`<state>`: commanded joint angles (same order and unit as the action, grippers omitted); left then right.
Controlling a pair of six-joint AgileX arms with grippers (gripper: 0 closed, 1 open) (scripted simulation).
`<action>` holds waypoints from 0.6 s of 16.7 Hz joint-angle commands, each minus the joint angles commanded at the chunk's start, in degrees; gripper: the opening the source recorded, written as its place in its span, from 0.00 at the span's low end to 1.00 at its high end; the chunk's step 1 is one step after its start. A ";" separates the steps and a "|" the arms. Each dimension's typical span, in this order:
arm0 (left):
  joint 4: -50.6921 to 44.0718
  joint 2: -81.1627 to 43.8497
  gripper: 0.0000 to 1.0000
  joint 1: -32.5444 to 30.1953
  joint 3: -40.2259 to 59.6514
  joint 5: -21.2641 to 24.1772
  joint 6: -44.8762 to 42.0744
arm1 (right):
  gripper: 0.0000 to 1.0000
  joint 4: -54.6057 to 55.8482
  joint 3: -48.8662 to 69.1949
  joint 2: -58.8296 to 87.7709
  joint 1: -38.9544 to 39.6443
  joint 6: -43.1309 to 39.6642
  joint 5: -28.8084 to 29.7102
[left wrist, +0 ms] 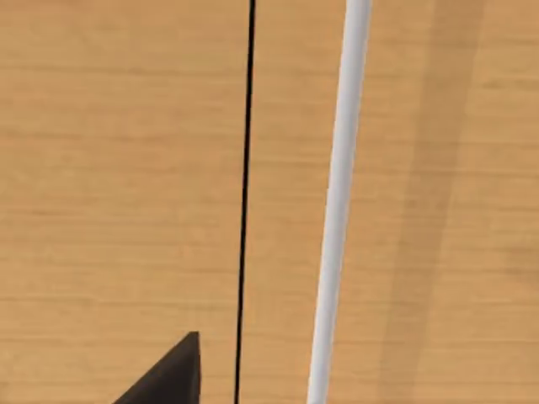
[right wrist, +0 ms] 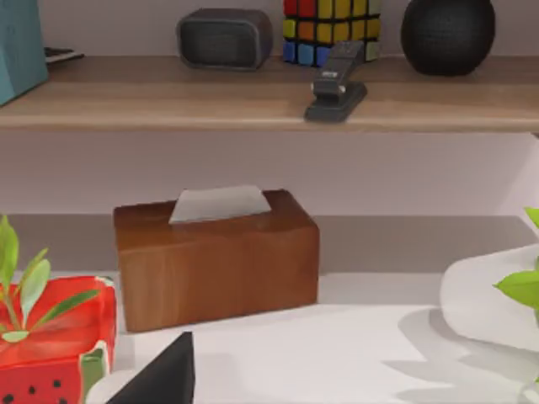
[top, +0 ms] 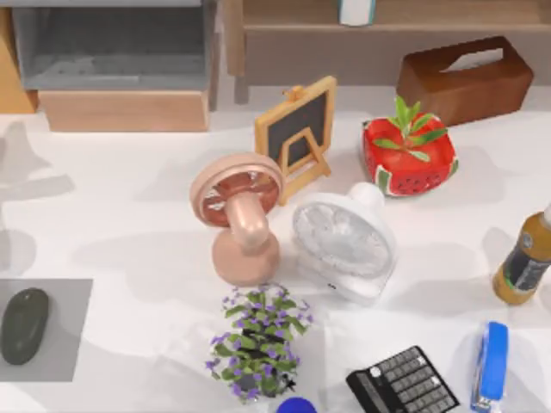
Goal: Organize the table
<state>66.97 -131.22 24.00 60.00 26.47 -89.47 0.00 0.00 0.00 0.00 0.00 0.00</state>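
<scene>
The white table [top: 129,224] carries a crowd of things. A pink fan [top: 239,215] and a white fan [top: 343,241] stand side by side in the middle, behind a potted purple-flowered plant [top: 256,342]. A small chalkboard easel [top: 297,133] stands behind them. A dark edge of my left gripper [left wrist: 168,379] pokes into the left wrist view, close against a light wooden panel [left wrist: 118,168]. A dark edge of my right gripper [right wrist: 164,374] shows in the right wrist view, facing the brown tissue box [right wrist: 217,257] and the watermelon planter [right wrist: 50,337].
A black mouse [top: 23,324] lies on a grey pad [top: 73,297] at the left. A calculator [top: 402,381], blue stapler [top: 491,366] and amber bottle [top: 525,262] sit at the right. The shelf [right wrist: 253,105] holds a speaker, a colour cube and a black stapler. A grey bin [top: 112,43] sits back left.
</scene>
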 joint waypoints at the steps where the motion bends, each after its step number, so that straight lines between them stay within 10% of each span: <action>1: 0.49 1.10 1.00 -1.16 -0.35 -1.09 1.14 | 1.00 0.00 0.00 0.00 0.00 0.00 0.00; 10: 2.63 15.01 1.00 -32.84 -8.48 -26.34 31.12 | 1.00 0.00 0.00 0.00 0.00 0.00 0.00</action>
<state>69.60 -116.21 -8.84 51.51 0.13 -58.35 0.00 0.00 0.00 0.00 0.00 0.00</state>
